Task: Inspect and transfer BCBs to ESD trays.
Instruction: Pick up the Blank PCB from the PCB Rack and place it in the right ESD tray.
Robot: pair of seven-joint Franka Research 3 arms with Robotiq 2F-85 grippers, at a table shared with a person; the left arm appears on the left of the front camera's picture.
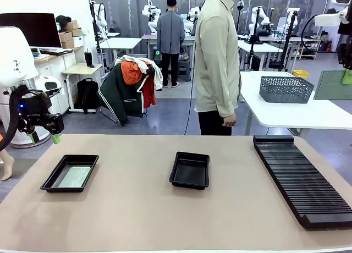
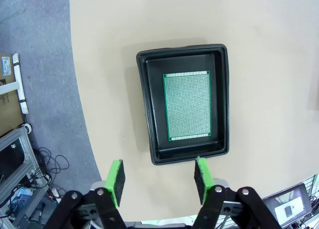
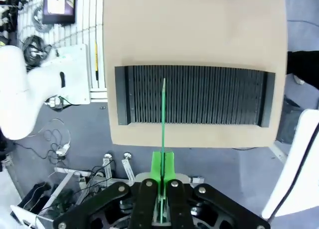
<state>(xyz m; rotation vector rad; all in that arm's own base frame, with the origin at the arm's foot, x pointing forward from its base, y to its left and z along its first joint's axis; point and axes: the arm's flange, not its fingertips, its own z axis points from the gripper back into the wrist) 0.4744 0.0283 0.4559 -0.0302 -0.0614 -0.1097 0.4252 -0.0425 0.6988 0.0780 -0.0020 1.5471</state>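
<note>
Trays of black plastic sit on the tan table (image 1: 137,214) in the front view. The left tray (image 1: 61,190) is in the lower left of the picture, and the middle tray (image 1: 190,170) is near the centre with a bare floor. A green circuit board (image 1: 74,176) lies flat inside the left tray. The left gripper (image 1: 54,135) hangs in the air at the left edge, above and a little behind that tray. In the left wrist view the left gripper (image 2: 158,181) has its jaws wide apart with nothing between them. It looks straight down on the left tray (image 2: 220,104), and the green circuit board (image 2: 188,105) lies in the middle of the floor. At the upper right edge of the front view, the right gripper (image 1: 346,72) holds a second board (image 1: 331,85) up in the air. In the right wrist view the right gripper (image 3: 162,168) is squeezed shut on the second board (image 3: 163,119), which shows edge-on as a thin green line. It is high above the long black ribbed rack (image 3: 209,94). A person (image 1: 217,60) stands at the far side of the table. A grey mesh basket (image 1: 286,89) sits on a white table (image 1: 286,114) behind.
</note>
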